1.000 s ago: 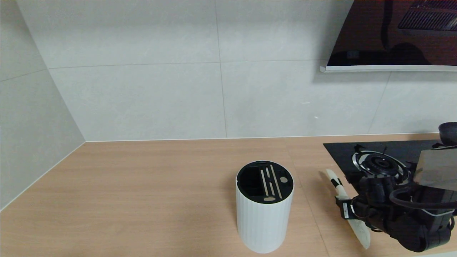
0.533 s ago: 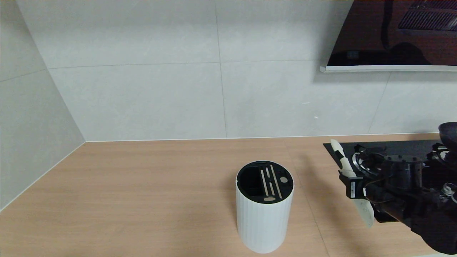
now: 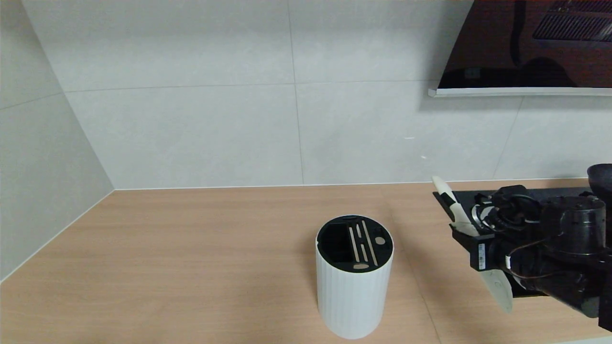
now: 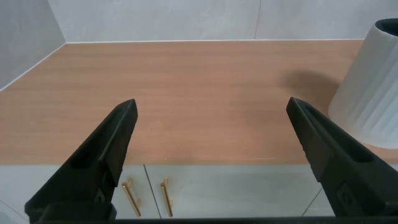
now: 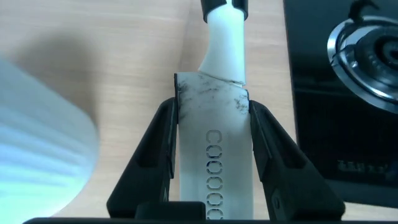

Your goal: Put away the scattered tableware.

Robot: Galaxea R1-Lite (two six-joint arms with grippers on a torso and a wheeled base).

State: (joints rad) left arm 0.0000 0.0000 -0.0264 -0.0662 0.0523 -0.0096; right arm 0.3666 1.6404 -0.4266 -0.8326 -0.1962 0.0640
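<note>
A white knife (image 3: 498, 289) with a black-banded white handle hangs in the air at the right, above the counter's edge by the stove. Its handle points up toward the wall and its blade slants down toward the front. My right gripper (image 3: 471, 239) is shut on the knife (image 5: 214, 155) near where blade meets handle. A white ribbed cylindrical holder (image 3: 354, 282) with a black slotted top stands left of the knife, a short gap away; it appears as a pale blur (image 5: 37, 149) in the right wrist view. My left gripper (image 4: 211, 109) hangs open at the counter's front edge, with the holder (image 4: 373, 87) off to one side.
A black glass gas stove (image 3: 459, 197) with a burner (image 5: 367, 50) lies at the right, just behind the held knife. A dark pot (image 3: 600, 175) sits at the far right. A range hood (image 3: 526, 43) hangs above. Bare wooden counter (image 3: 215, 248) spreads to the left.
My right gripper has risen from the counter with the knife in it and shifted slightly back and to the right. The holder stays put.
</note>
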